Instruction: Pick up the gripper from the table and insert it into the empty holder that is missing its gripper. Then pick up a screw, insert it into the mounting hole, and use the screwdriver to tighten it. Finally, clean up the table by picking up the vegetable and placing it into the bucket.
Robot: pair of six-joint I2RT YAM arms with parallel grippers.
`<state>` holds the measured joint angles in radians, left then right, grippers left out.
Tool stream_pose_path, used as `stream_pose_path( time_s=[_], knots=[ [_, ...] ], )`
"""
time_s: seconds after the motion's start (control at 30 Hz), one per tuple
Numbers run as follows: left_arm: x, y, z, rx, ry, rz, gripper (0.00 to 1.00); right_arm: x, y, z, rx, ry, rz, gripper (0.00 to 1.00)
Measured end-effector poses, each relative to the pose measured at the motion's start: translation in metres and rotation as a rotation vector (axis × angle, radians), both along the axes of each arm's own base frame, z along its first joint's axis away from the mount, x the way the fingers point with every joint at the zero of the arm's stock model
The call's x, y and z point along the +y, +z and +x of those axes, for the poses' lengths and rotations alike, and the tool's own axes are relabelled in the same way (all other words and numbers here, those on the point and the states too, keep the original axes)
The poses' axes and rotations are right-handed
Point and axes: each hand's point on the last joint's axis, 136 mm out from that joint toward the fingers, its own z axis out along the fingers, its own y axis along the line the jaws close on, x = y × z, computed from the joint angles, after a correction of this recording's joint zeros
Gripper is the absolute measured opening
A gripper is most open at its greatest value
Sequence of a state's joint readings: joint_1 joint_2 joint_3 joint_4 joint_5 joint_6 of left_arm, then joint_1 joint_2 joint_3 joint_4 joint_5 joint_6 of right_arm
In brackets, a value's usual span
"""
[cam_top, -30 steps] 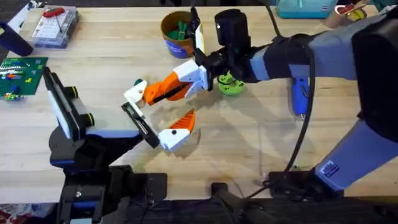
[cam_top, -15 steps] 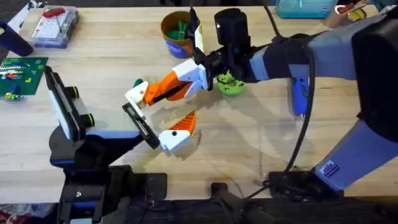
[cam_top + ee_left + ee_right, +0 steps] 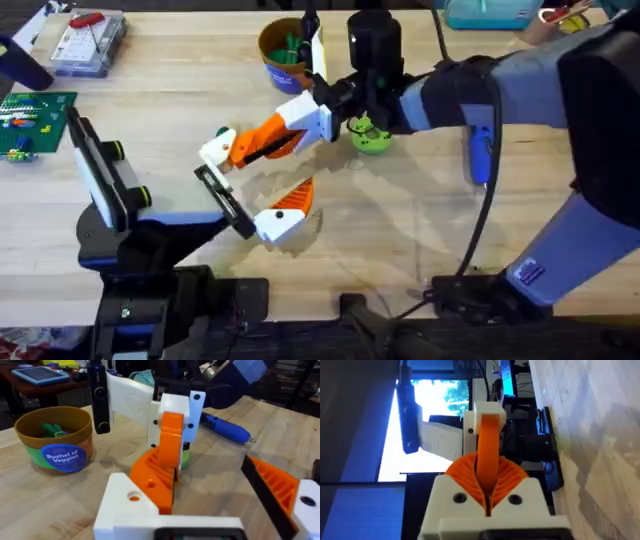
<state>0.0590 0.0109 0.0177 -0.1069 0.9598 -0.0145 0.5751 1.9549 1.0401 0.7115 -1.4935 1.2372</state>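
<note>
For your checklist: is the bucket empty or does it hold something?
Not empty. The bucket holds green pieces, visible inside its rim in the overhead and left wrist views.

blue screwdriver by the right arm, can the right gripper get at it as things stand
Probably not yet: the right gripper is shut on the gripper over mid-table. The blue screwdriver lies partly under that arm, so it must free itself and pull back.
</note>
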Motion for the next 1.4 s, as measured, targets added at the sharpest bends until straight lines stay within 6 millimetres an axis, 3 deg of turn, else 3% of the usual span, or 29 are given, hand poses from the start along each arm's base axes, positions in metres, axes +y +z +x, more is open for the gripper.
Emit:
stream_pose_path(
  time_s=[0.53, 1.4],
  knots=[
    [-0.011, -0.001, -0.017, 0.027, -0.118, -0.02, 0.995, 0.007, -0.01, -0.01, -0.005, 0.042, 0.007, 0.018],
    [-0.011, -0.001, -0.017, 0.025, -0.115, -0.018, 0.995, 0.01, -0.009, -0.009, -0.002, 0.055, 0.008, 0.008]
  ],
)
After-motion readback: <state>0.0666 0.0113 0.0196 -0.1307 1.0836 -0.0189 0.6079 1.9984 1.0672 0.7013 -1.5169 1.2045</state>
